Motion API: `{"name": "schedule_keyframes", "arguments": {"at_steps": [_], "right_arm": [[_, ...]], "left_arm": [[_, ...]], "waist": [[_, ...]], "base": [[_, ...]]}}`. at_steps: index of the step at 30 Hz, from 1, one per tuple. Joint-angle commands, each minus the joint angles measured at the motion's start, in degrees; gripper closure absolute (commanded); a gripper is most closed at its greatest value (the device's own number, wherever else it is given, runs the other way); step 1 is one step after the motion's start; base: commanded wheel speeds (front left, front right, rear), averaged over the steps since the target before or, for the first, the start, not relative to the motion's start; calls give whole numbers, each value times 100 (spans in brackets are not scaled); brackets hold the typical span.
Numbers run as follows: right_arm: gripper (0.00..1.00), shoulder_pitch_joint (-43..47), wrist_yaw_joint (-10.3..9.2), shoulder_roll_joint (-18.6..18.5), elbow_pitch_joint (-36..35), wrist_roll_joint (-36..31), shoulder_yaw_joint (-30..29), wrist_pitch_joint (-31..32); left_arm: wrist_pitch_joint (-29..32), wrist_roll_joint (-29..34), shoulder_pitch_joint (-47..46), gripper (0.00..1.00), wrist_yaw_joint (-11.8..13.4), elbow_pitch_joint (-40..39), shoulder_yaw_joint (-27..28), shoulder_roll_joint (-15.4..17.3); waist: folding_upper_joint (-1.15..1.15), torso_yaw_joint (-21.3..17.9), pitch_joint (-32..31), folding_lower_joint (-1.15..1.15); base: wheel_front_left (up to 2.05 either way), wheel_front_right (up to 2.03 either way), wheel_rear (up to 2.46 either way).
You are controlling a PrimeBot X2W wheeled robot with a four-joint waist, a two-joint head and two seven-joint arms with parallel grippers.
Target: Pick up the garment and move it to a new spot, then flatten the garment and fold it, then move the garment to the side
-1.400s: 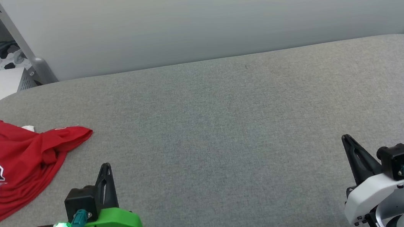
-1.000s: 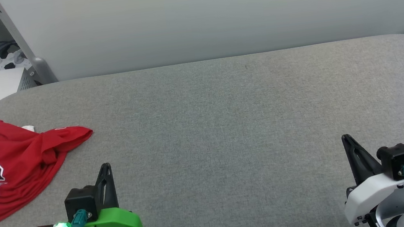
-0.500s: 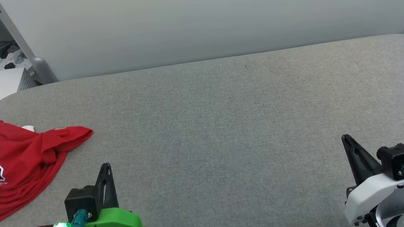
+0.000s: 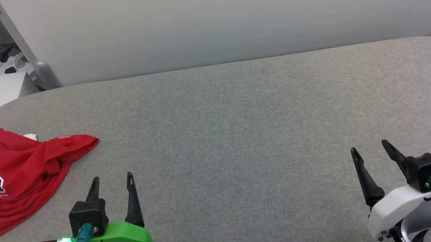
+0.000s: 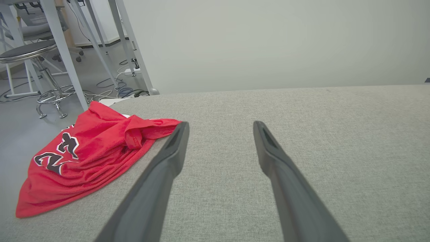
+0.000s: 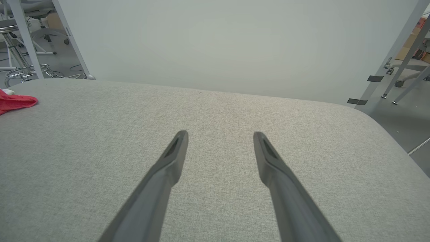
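1. Your left gripper (image 4: pixel 112 177) and right gripper (image 4: pixel 368 145) have their fingers apart, both empty
2. The garment (image 4: pixel 13 182) lies crumpled at the table's (image 4: pixel 239 114) left edge
3. It is near the left gripper, on its left side, so reach with this arm

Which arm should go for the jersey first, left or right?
Left, probably. The left gripper is open and empty close beside the crumpled garment at the left side of the table; the right gripper, also open, sits far across it.
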Motion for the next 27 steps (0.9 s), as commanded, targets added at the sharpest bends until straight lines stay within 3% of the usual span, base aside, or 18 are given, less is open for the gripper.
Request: {"name": "schedule_keyframes", "arguments": {"at_steps": [1,27], "right_arm": [[0,-18,0,-5,23,37,3,-33],[0,-169,-2,-5,4,430,-85,-136]], "left_arm": [[-53,-37,-28,0,-4,29,-22,-1],[-398,-243,-184,0,-43,107,-111,-9]], "waist": [[0,0,1,0],[0,7,3,0]], "base": [[0,0,0],[0,0,0]]}}
